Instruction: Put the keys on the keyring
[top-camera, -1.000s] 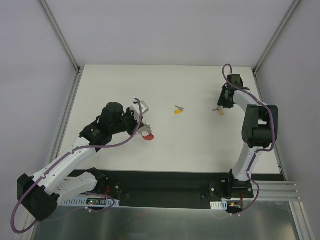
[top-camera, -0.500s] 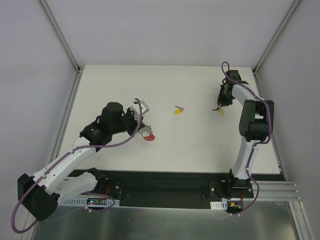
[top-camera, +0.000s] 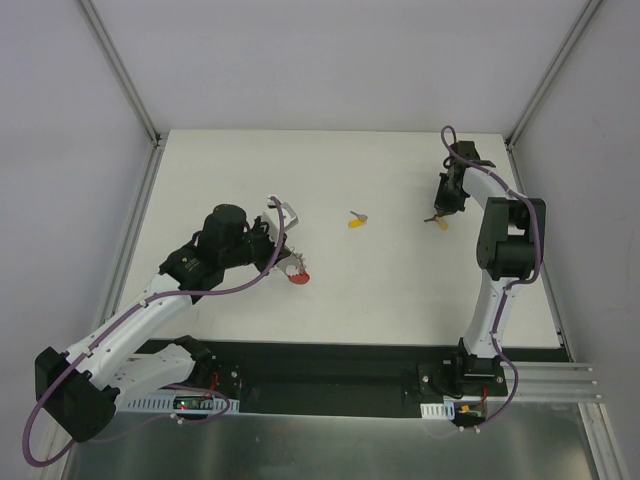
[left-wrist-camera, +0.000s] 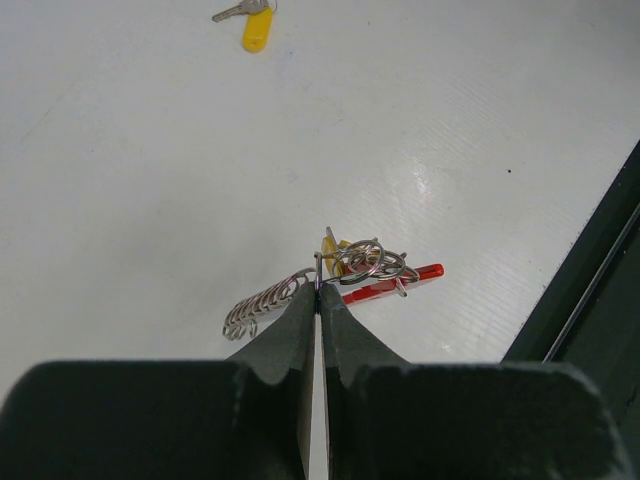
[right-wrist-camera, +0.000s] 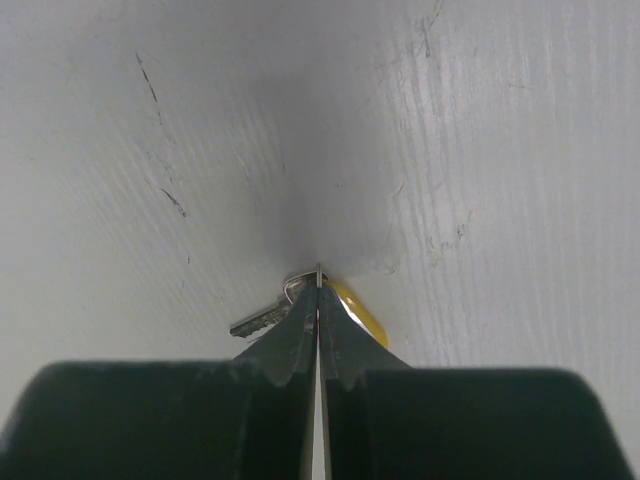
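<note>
The keyring (left-wrist-camera: 372, 268), with its red loop (top-camera: 298, 277), grey chain strap (left-wrist-camera: 262, 303) and metal rings, hangs above the table at centre left. My left gripper (left-wrist-camera: 318, 290) is shut on one of its thin metal rings; in the top view the left gripper (top-camera: 283, 262) sits just left of the red loop. A yellow-headed key (right-wrist-camera: 360, 312) lies at the far right, and my right gripper (right-wrist-camera: 318, 284) is shut on the small wire ring at its head. The top view has that key (top-camera: 441, 222) under the right gripper (top-camera: 438, 212). Another loose key (top-camera: 357, 220) lies mid-table.
The white table (top-camera: 380, 290) ends in a dark rail (left-wrist-camera: 590, 290) close to the right of the keyring in the left wrist view. Grey walls stand around the table. The loose middle key (left-wrist-camera: 255, 25) shows far ahead of the left gripper.
The right gripper's jaws have closed onto the ring of the right-hand key, and its arm has lowered slightly. The left arm and the keyring have not moved.
</note>
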